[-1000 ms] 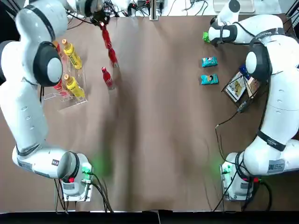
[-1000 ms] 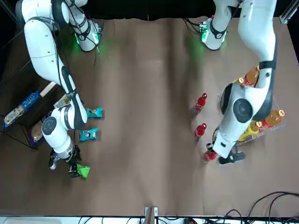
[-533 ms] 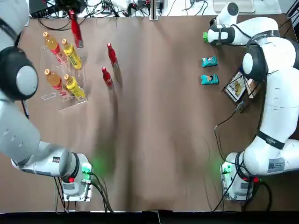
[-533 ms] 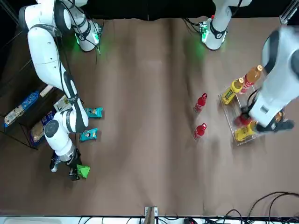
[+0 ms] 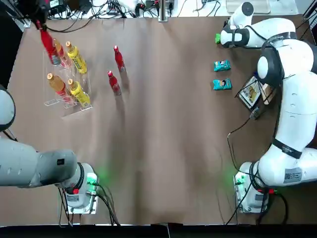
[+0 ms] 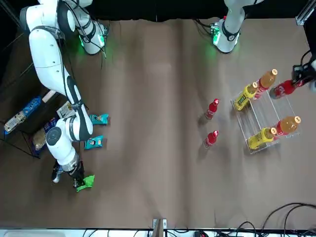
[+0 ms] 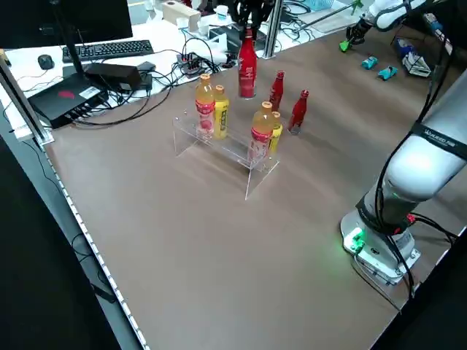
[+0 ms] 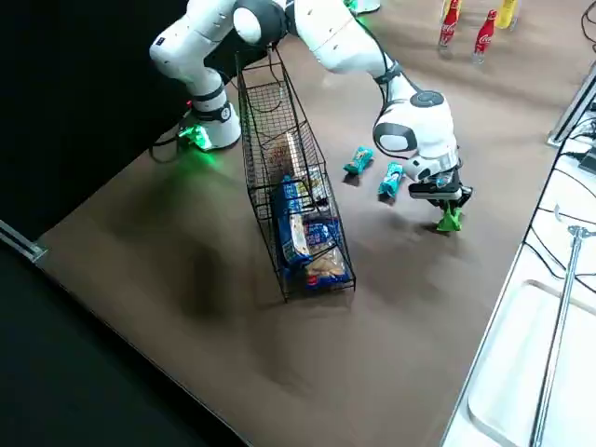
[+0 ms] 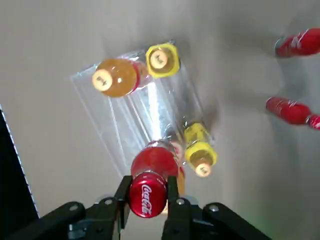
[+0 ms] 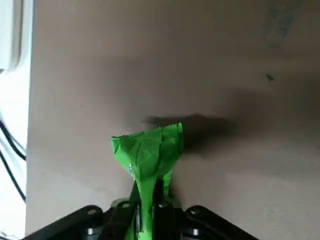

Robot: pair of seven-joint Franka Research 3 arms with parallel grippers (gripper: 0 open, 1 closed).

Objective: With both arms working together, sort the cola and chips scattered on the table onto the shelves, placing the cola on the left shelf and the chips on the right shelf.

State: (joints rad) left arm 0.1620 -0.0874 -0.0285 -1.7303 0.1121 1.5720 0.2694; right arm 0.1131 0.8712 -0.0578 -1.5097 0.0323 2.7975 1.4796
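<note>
The left claw [image 9: 148, 200] is clamped on the cap of a cola [image 5: 48, 43], holding it upright in the air above the far end of the left shelf [image 5: 64, 101]; in the top view the claw itself is cut off at the picture's corner. The clear shelf holds two orange bottles [image 5: 55, 83] and two yellow bottles [image 5: 78, 90]. Two more colas [image 5: 114, 82] stand on the counter [image 5: 163, 134] just beside the shelf. The right claw [image 10: 145, 200] is clamped on the green chips [image 10: 147, 152] near the counter's far edge, right of the middle; whether the packet touches the counter is hard to tell. Two teal chips [image 5: 222, 84] lie nearer the right shelf [image 8: 289, 177], whose contents are partly hidden by the mesh.
</note>
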